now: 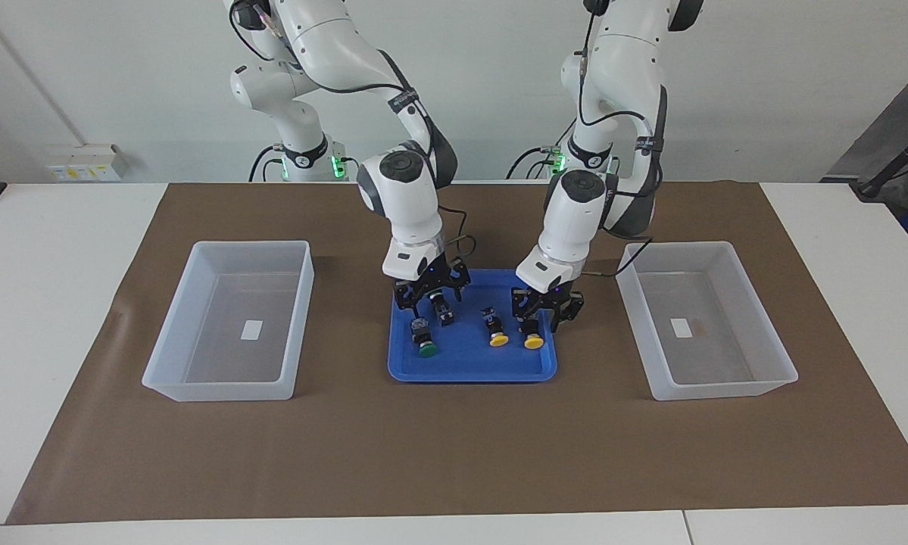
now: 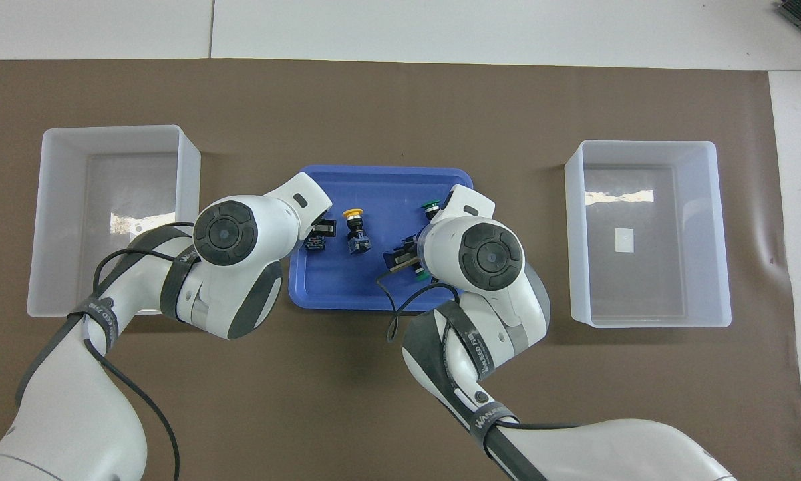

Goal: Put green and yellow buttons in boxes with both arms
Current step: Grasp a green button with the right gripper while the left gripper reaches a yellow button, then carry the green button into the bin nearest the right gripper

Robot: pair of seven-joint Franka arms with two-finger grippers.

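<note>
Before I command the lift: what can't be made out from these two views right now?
- Left gripper on the yellow button: overhead, its own arm covers it; facing view does not show whether the fingers touch the button.
- Right gripper over the green buttons: overhead, its wrist covers it and most of both buttons in the blue tray.

**Even light, soft shadows**

We see a bright, evenly lit scene, sharp in both views. Soft shadows pool on the brown mat (image 1: 454, 439) just beside the blue tray (image 1: 472, 371). Window-like glare streaks the floors of both boxes (image 2: 647, 196) flanking the tray. We notice no blur or edge distortion.
</note>
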